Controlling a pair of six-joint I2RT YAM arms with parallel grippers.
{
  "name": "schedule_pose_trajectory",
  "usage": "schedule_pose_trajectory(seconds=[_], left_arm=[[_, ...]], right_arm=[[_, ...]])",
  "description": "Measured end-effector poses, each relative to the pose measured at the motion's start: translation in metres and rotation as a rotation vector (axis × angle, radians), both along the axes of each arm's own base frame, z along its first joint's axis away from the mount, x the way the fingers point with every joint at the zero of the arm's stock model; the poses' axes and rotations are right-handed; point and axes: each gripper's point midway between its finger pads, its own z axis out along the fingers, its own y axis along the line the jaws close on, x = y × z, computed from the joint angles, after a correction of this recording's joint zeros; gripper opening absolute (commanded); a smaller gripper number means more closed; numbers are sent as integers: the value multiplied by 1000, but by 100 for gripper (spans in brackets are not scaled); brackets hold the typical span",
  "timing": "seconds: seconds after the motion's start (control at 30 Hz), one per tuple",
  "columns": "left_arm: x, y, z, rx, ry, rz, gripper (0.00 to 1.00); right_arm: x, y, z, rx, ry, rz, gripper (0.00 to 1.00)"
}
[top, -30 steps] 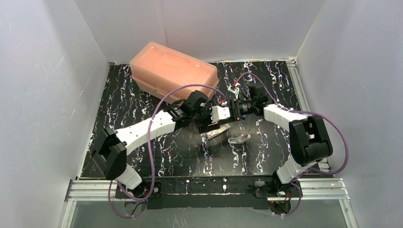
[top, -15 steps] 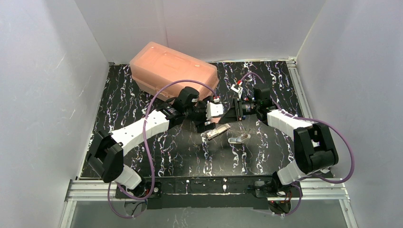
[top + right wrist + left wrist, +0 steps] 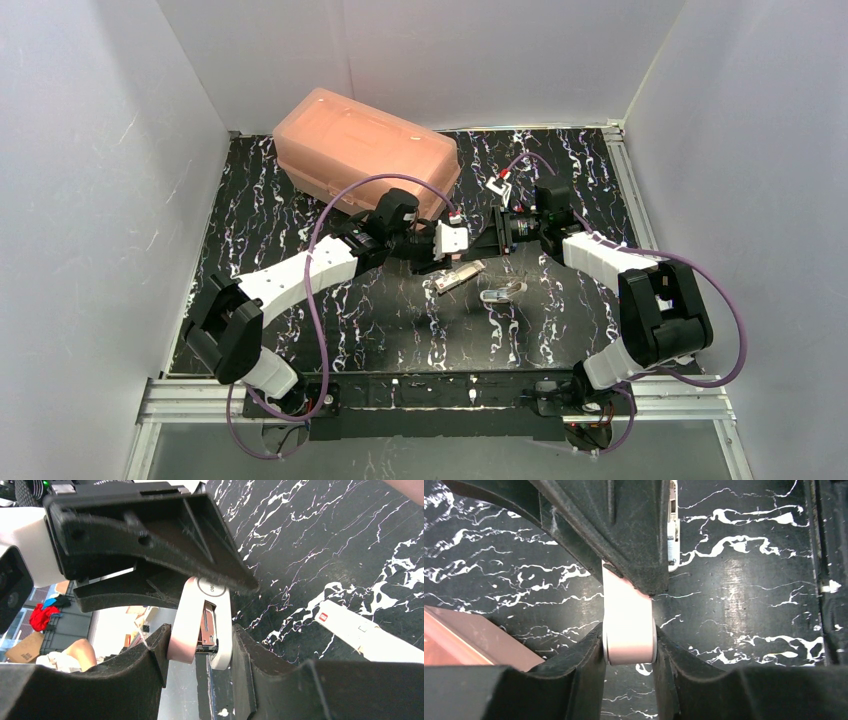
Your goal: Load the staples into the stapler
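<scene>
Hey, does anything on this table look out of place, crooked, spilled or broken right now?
Nothing looks spilled or broken. The stapler is clamped between the left gripper and the right gripper, its two halves apart with metal showing inside, which suits loading. The pink box at the back sits crooked to the table's edges.

**Light and picture quality, three views**

Top view: bright, even, diffuse light from overhead. White walls [image 3: 90,200] are uniformly lit with no hot spots. Shadows on the black table [image 3: 400,330] are soft and barely separable from its surface. Focus is sharp throughout, and the walls splay outward toward the frame edges.

Left wrist view: a broad soft sheen lies on the table right of centre. The stapler [image 3: 629,630] is pale, nearly washed out. My left fingers [image 3: 549,690] are underexposed and show little surface detail.

Right wrist view: the background at lower left is overexposed. My right fingers [image 3: 100,690] are dark, grainy and soft. The table veining at upper right is crisp.
</scene>
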Motion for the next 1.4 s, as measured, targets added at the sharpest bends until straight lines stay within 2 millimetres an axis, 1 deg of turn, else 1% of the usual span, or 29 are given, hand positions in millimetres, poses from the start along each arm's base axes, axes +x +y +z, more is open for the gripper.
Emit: schedule_pose_trajectory(seconds=[0.1,0.13,0.17,0.2,0.23,0.3,0.4,0.47,0.6,0.73,0.87,1.0,1.4], left_arm=[[0,0,-1,1,-7,-6,17],[0,0,-1,0,-7,-5,14],[0,0,-1,1,-8,-6,10],[0,0,-1,1,-8,-6,4],[0,0,-1,1,-8,-5,0],[0,0,-1,2,-5,-3,0],[1,1,-2,7,1,7,0],[1,2,-2,9,3,16,0],[4,2,-2,18,9,38,0],[11,2,1,24,-7,70,0],[17,0,5,24,-27,92,0],[17,-3,6,25,-35,90,0],[12,-8,-2,48,-49,57,0]], right_arm=[[0,0,0,-2,5,-3,1],[1,0,0,-2,5,-5,3],[1,0,0,-2,6,-6,8],[1,0,0,-3,7,-7,14],[1,0,0,-4,7,-9,22],[2,0,-1,-7,8,-12,36],[3,0,-2,-12,11,-20,50],[3,0,-2,-14,12,-23,56],[4,1,-3,-17,9,-27,64],[4,0,-4,-23,16,-32,72],[3,0,-5,-27,25,-32,78],[3,0,-5,-27,26,-31,82],[1,2,-4,-27,45,-27,82]])
